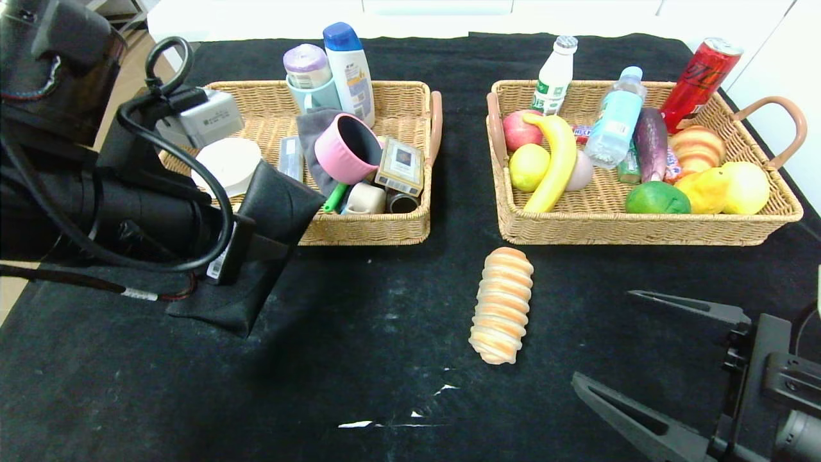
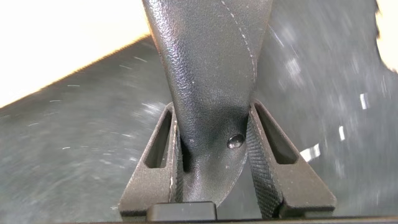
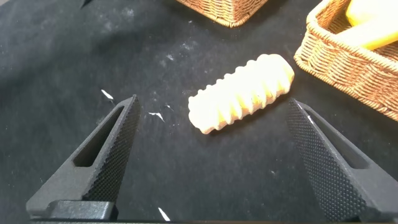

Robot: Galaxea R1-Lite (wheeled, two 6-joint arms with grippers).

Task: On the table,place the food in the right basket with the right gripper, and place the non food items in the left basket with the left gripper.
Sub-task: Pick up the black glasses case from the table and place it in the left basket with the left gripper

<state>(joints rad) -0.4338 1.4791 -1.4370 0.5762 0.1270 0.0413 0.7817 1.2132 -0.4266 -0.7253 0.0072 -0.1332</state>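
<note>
No legible lettering on any label. Black dusty surface (image 1: 385, 333), white scuffs near front edge; pale wall beyond. Left basket (image 1: 359, 228): pink mug (image 1: 346, 149), green-and-cream card box (image 1: 400, 167), shampoo bottle (image 1: 350, 70). Right basket (image 1: 628, 224): banana (image 1: 557, 160), water bottle (image 1: 614, 119), red can (image 1: 700, 76). Bread roll (image 1: 502, 305) alone on surface, just in front of right basket. Left gripper (image 2: 214, 163) clamped on black glasses case (image 1: 256, 250), raised beside left basket. Right gripper (image 3: 211, 152) spread wide, near roll.
</note>
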